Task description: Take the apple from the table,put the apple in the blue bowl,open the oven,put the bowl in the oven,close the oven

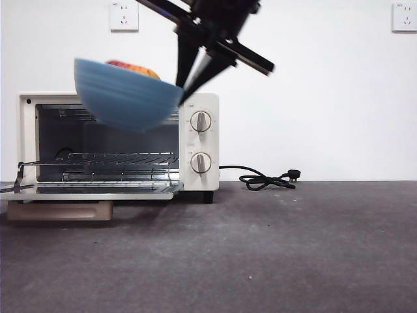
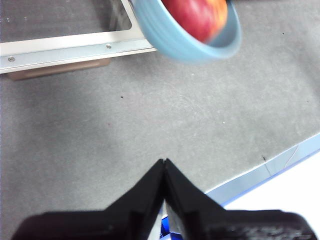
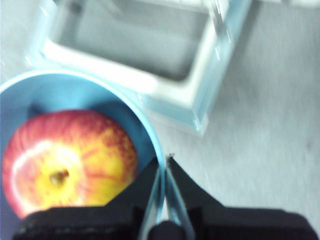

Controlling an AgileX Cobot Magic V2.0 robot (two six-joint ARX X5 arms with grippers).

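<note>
The blue bowl (image 1: 124, 98) hangs tilted in the air in front of the oven (image 1: 199, 140), whose door (image 1: 98, 190) lies open and flat. The red and yellow apple (image 1: 133, 68) sits inside the bowl. My right gripper (image 1: 186, 91) comes down from above and is shut on the bowl's right rim. In the right wrist view the jaws of the right gripper (image 3: 164, 165) pinch the rim of the bowl (image 3: 50, 85) beside the apple (image 3: 70, 160). My left gripper (image 2: 164, 167) is shut and empty over the table (image 2: 125, 125), well apart from the bowl (image 2: 185, 42).
The oven's wire rack (image 1: 107, 160) shows inside the open cavity. The beige door handle (image 1: 58, 210) rests near the table. A black cord (image 1: 267, 179) lies right of the oven. The table's front edge (image 2: 265, 170) runs close to my left gripper.
</note>
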